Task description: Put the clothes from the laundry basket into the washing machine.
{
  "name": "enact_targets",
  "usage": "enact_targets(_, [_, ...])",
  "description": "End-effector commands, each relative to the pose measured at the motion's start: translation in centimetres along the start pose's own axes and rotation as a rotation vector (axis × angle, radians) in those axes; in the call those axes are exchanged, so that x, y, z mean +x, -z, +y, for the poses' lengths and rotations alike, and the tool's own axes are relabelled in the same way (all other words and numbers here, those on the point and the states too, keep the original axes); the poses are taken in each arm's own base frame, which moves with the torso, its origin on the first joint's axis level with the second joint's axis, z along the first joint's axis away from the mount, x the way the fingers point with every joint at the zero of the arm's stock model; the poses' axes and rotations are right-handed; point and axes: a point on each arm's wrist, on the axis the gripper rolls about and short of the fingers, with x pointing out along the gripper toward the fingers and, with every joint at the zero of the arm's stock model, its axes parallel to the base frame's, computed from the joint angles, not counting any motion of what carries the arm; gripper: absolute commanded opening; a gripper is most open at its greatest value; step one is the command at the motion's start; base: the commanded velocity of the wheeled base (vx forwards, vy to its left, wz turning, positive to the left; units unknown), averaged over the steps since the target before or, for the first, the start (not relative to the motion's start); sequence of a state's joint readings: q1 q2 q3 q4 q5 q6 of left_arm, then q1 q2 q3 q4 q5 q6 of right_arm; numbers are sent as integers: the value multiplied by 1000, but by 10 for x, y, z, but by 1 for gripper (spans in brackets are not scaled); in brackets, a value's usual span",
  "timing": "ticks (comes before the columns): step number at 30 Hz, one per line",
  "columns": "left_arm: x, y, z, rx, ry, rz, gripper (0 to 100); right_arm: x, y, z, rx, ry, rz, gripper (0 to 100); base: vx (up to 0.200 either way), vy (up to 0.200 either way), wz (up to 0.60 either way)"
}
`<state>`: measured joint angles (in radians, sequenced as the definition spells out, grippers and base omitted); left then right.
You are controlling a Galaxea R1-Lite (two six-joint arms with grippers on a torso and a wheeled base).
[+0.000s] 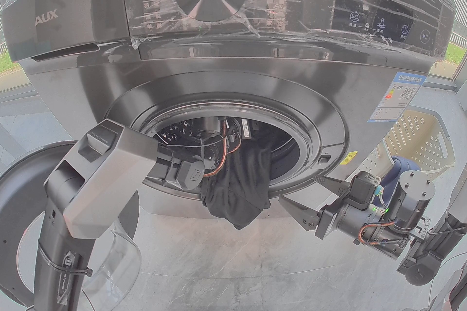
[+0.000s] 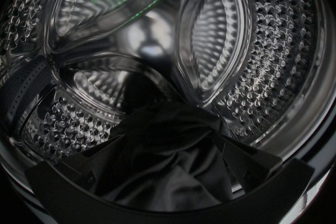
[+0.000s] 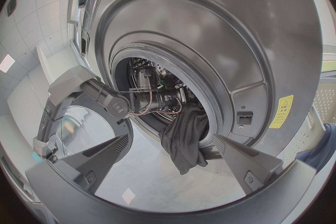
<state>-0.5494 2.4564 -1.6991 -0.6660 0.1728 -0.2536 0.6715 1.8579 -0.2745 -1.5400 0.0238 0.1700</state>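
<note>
left hand (image 2: 166, 151) in drum (image 2: 273, 42); black garment (image 1: 241, 181) hangs over rim (image 1: 311, 146)

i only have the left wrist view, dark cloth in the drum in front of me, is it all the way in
Observer: No. The head view shows part of the black garment hanging out over the rim of the washing machine opening and down its front.
Operator: where's the right arm
Observer: The right end effector is outside the machine, low and to the right of the opening. It is open and empty.
Operator: anything in the basket
Observer: Yes, a blue garment shows in the laundry basket beside the machine.
</note>
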Motion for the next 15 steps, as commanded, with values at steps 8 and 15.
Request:
enact_targets(8, [-80,31,-20,119,137,301,100,0,0,0,0,-2,2,100,0,0,0])
enact_targets(15, [-73,54,-13,142,152,326,100,0,0,1,0,-3,0,100,0,0,0])
